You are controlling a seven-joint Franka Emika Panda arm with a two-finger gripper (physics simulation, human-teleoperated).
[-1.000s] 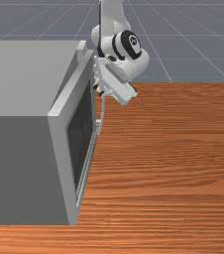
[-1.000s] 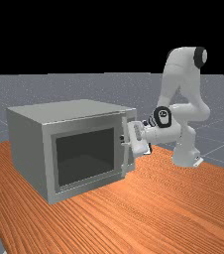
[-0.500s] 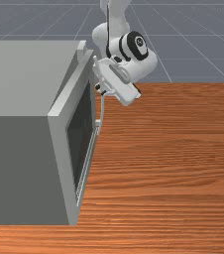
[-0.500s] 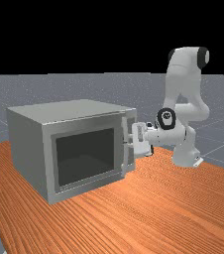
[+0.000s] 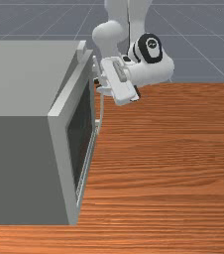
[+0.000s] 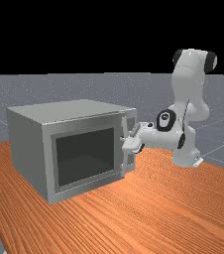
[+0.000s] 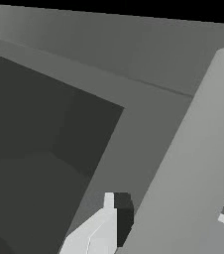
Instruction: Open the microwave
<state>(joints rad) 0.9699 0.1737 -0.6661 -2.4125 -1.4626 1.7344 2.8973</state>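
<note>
Microwave, cut off at the front view's left; handle partly behind gripper, spread or closed I cannot tell. Door faces that view's right; handle stands upright

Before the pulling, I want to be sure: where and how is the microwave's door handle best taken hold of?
Probably by the middle stretch of the handle, coming from in front of the door and closing across the bar from its two long sides. It is upright, long and slim, and stands off the door's face, which should leave room behind.
</note>
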